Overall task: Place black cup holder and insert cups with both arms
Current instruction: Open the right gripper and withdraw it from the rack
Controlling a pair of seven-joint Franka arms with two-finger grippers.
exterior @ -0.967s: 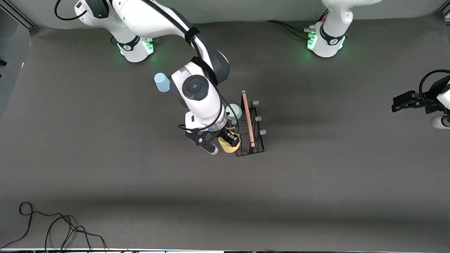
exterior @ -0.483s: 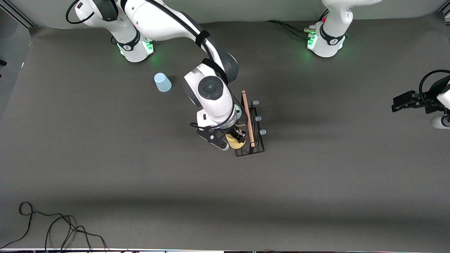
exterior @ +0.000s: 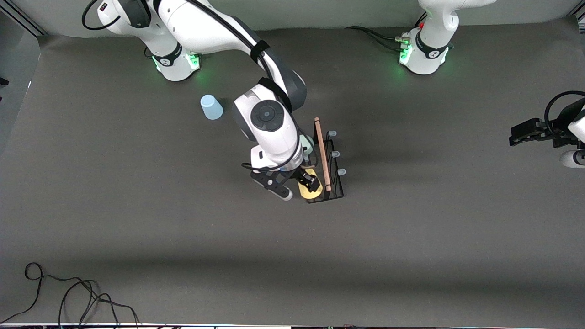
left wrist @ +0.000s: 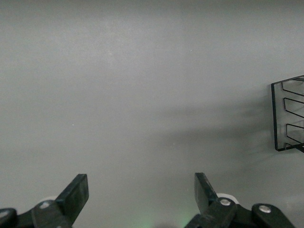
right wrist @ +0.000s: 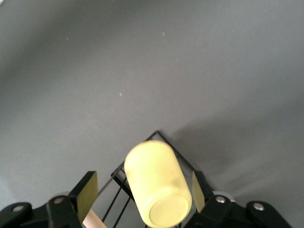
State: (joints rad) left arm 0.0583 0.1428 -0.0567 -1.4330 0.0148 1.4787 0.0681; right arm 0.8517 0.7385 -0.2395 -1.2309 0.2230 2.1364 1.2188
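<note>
My right tool (right wrist: 142, 192) had spread off the yellow cup (right wrist: 156, 183) on the black cup holder (exterior: 325, 164); my left tool (left wrist: 141, 195) waited open.

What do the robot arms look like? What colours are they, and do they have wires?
Both arms are white with dark grey joints. Their round bases glow green. The right arm has a black cable strapped along it. The right gripper and the left gripper are black, each with two flat fingers.
</note>
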